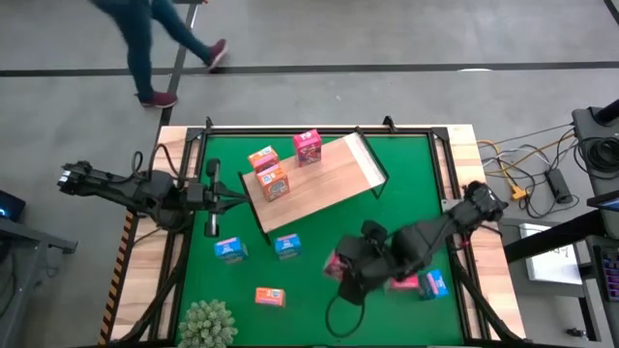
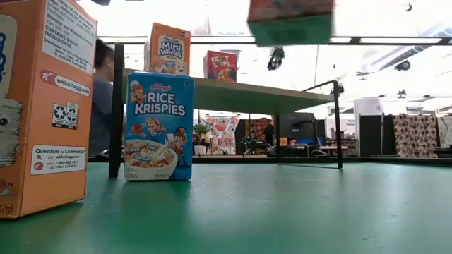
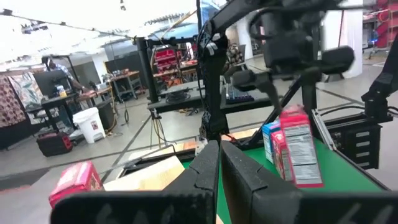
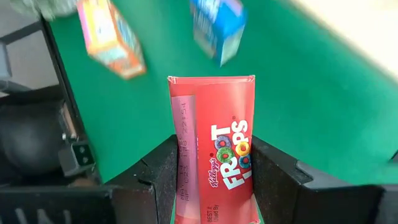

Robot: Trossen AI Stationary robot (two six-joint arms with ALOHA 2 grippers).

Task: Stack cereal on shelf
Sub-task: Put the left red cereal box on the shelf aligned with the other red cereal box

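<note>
Pink-red cereal box [image 4: 214, 155] upright, right claw [image 4: 214, 180] clamping

The high camera hangs over the table, looking straight down on the whole green mat [image 1: 406, 193], the shelf [image 1: 319, 184] and both arms. The low camera sits at mat level, facing across into the room, very near an orange box [image 2: 39, 106] at its side. The left wrist camera looks level across the table at the right arm. The right wrist camera looks down close on a red box [image 4: 214, 149], which the high view shares.
</note>
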